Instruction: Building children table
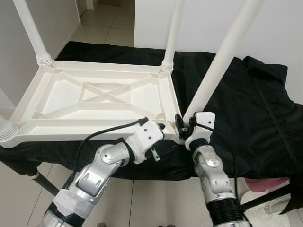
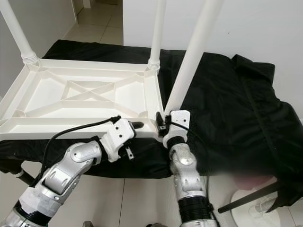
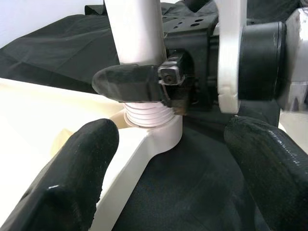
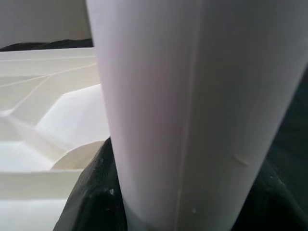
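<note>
Bright, even daylight; wrist close-ups softly blurred.

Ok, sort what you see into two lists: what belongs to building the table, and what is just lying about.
Belongs to the job:
- upturned white table top
- table leg at the near corner, held by the right gripper
- three other legs, e.g.
- left gripper, open beside that corner

Just lying about:
- black cloth under the table
- pink thing on the floor, too blurred to name
</note>
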`<state>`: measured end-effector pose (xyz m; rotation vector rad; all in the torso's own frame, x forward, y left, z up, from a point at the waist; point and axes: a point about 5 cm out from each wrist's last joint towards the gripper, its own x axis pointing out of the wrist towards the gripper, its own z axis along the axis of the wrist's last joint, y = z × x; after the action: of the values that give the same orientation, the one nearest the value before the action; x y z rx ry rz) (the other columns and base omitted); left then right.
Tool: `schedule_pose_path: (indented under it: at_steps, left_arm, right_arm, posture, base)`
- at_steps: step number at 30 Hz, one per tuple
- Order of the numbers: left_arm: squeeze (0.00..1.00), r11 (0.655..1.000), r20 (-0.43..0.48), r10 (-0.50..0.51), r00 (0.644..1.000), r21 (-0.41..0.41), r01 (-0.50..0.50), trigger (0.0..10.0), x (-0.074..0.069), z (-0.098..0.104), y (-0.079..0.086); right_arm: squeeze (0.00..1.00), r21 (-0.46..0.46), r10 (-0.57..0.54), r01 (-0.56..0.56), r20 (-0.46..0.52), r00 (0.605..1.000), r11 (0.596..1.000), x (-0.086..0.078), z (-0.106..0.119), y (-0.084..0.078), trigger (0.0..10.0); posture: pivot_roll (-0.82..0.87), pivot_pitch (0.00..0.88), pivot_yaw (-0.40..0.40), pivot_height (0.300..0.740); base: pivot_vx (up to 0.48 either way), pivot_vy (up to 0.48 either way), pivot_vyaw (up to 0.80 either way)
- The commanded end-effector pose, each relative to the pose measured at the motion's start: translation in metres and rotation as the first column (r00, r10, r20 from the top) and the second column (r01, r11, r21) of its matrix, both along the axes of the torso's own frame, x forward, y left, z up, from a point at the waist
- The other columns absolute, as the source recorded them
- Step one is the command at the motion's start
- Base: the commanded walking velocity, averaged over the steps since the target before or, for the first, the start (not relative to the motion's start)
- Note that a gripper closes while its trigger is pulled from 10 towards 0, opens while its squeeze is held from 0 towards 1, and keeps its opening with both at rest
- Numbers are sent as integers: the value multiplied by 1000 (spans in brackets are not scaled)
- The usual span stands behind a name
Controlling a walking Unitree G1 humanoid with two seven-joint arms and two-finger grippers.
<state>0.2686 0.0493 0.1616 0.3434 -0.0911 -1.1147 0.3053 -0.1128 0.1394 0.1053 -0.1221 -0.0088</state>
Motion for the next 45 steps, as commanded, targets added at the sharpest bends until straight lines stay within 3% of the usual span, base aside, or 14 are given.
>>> schedule_pose_path:
  at_steps: [1,4,17,18,23,29,30,32,36,45]
  left_arm:
    - [0,999,-13,-39,999,15,40,10000,-5,-4,-2]
    - [0,999,-15,-35,999,12,36,10000,-5,-3,-1]
    - [0,999,-19,-38,999,13,38,10000,-6,-4,-1]
    - [0,999,-20,-37,999,12,37,10000,-6,-4,-1]
    - [0,999,-19,-35,999,9,35,10000,-5,-3,-1]
    - [0,999,-16,-32,999,11,32,10000,-4,-2,-1]
    - [0,1000,-15,-27,1000,11,27,10000,-3,-2,0]
    - [0,1000,-15,-27,1000,11,27,10000,-3,-2,0]
    - [0,1000,-17,-16,1000,9,16,10000,-3,-2,2]
    - [0,1000,-17,-19,1000,16,20,10000,-2,-2,3]
  right_arm:
    - [0,10,-77,78,-55,995,997,-5,-10,-2,10000]
    - [0,4,-43,43,-44,998,999,-7,-7,7,10000]
    - [0,-4,-52,52,-31,998,999,-8,-3,3,10000]
    - [1000,-1,-31,31,-7,999,1000,-7,0,-4,10000]
    - [1000,-29,23,-22,27,999,999,1,8,-21,10000]
    - [1000,-58,61,-60,19,998,997,4,9,-22,10000]
    - [0,-65,94,-92,18,995,994,3,8,-20,10000]
    - [0,-65,94,-92,18,995,994,3,8,-20,10000]
    - [0,-102,204,-203,2,979,974,1,4,-20,10000]
    - [0,-213,387,-388,-45,921,897,10,-1,-35,10000]
  posture:
    - [8,61,-75,740]
    - [7,65,-74,740]
    - [4,67,-72,740]
    - [1,71,-71,740]
    - [-1,74,-69,740]
    - [2,78,-71,740]
    - [5,81,-69,740]
    - [5,81,-69,740]
    - [10,84,-69,740]
    - [5,85,-58,740]
  base:
    - [0,0,0]
    - [0,0,0]
    - [0,0,0]
    - [0,0,0]
    - [0,0,0]
    - [0,0,0]
    - [0,0,0]
    - [0,0,0]
    - [0,0,0]
    - [0,0,0]
